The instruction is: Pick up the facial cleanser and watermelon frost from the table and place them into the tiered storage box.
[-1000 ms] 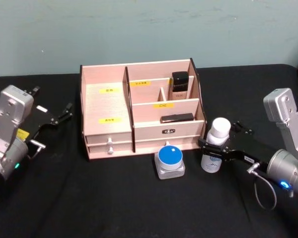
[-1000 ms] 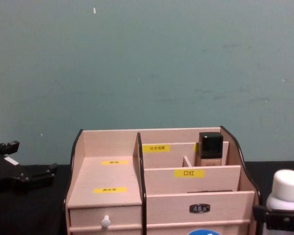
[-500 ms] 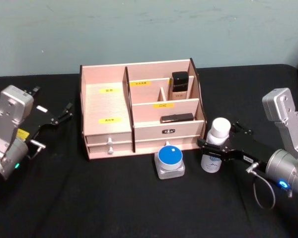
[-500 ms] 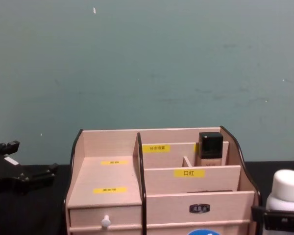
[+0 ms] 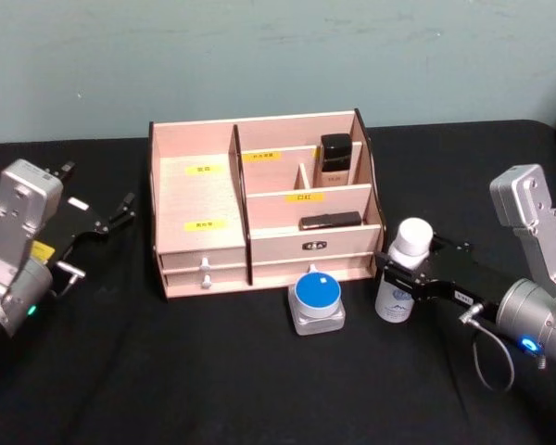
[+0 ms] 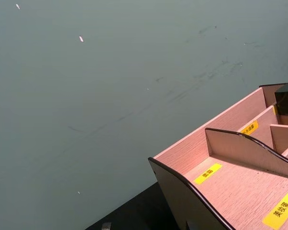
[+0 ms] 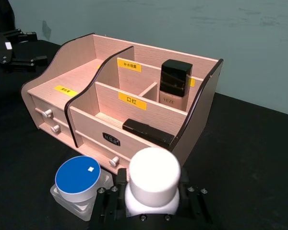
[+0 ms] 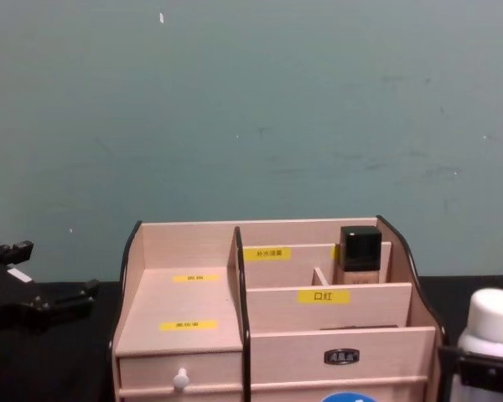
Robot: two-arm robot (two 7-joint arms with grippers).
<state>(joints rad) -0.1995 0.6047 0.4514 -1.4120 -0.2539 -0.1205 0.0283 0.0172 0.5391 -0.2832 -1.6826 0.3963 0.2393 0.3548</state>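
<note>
— Pale wood: why is the tiered storage box (image 5: 196, 197) set so?
— Its open tiers are turned towards the arms, at twelve o'clock. The left gripper (image 5: 100, 219) is parked at its nine o'clock.
— And the right gripper (image 5: 400, 281)?
— It is closing round the white-capped bottle (image 5: 410, 237) below the cap, at the box's four o'clock, likely for an upright lift. The blue-lidded jar (image 5: 316, 292) is found at six o'clock.

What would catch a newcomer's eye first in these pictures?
The pale wooden box stands mid-table on the black cloth. Just right of it, the right pincer is closing on a white-capped bottle, with a blue-lidded jar in front of the box. The left pincer sits open, far left.
</note>
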